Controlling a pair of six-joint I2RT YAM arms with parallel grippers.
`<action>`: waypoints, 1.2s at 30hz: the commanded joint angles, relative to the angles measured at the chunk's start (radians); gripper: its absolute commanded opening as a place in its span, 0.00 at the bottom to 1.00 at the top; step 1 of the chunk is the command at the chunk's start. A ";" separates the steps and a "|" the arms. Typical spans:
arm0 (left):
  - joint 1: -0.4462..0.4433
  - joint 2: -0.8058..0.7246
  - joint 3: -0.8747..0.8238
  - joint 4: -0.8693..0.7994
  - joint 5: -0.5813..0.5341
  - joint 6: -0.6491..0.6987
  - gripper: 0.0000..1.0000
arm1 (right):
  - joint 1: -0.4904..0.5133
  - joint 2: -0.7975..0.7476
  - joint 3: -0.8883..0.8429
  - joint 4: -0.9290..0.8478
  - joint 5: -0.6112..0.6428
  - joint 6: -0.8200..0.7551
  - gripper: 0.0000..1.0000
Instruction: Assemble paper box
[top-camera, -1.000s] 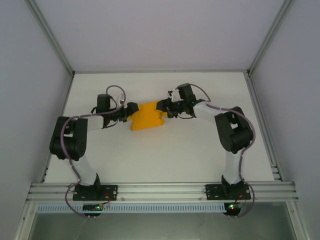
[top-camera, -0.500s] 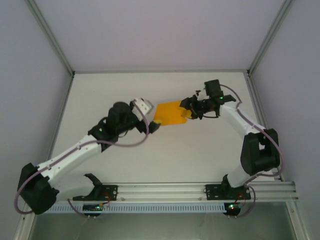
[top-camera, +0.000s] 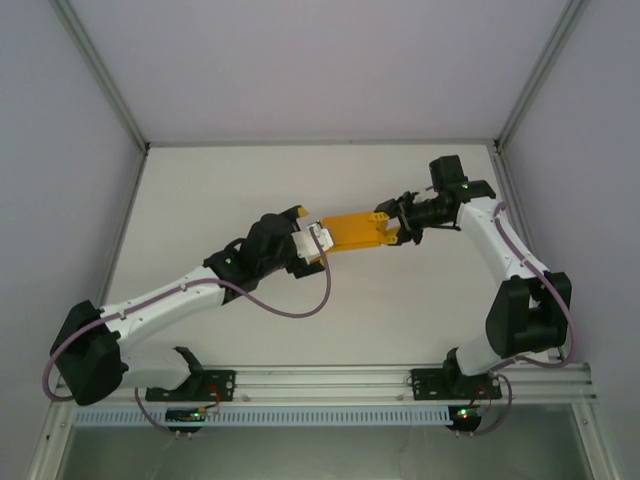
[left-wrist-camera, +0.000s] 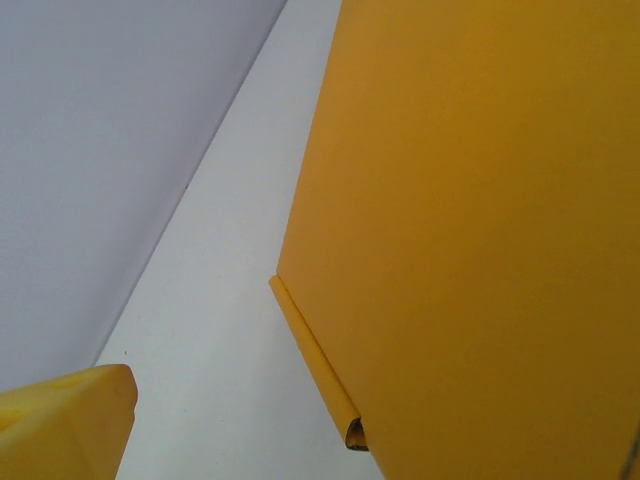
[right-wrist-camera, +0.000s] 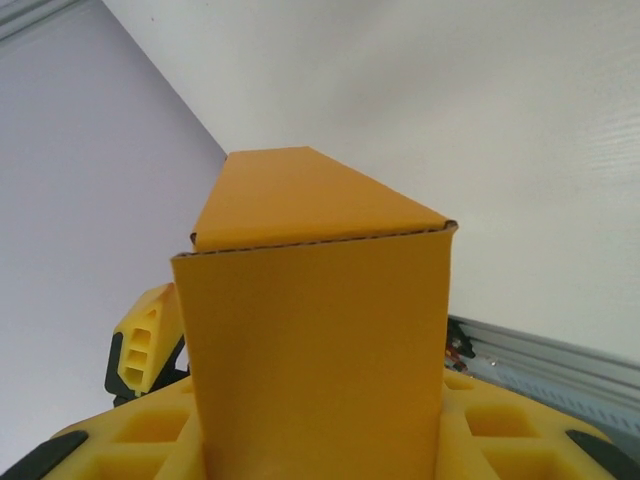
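The paper box (top-camera: 357, 232) is a small orange-yellow rectangular box held lengthwise well above the white table (top-camera: 250, 330). My right gripper (top-camera: 397, 228) is shut on its right end. In the right wrist view the box (right-wrist-camera: 315, 330) stands up between the yellow fingers (right-wrist-camera: 500, 440). My left gripper (top-camera: 316, 244) sits at the box's left end, open. In the left wrist view a box face (left-wrist-camera: 470, 230) with a rolled edge (left-wrist-camera: 315, 365) looms close. One yellow fingertip (left-wrist-camera: 60, 425) stands apart from it, with table showing between.
Grey enclosure walls (top-camera: 60, 150) and metal posts (top-camera: 100, 70) bound the table on the left, right and back. An aluminium rail (top-camera: 320, 380) carrying both arm bases runs along the near edge. The left arm (top-camera: 170, 295) stretches diagonally across the near left.
The right arm has carried the box rightward and turned it lengthwise. The left arm let go, stretched out from its folded pose and came in at the box's left end.
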 joint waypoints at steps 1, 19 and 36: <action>-0.006 0.001 0.028 0.021 -0.003 0.050 0.97 | 0.001 -0.025 0.014 -0.039 -0.048 0.041 0.36; -0.013 0.033 0.033 0.099 0.003 0.101 0.53 | 0.019 -0.014 0.012 -0.048 -0.094 0.014 0.42; 0.020 0.006 0.101 -0.187 0.119 -0.011 0.39 | -0.034 -0.026 0.084 0.021 0.073 -0.140 0.99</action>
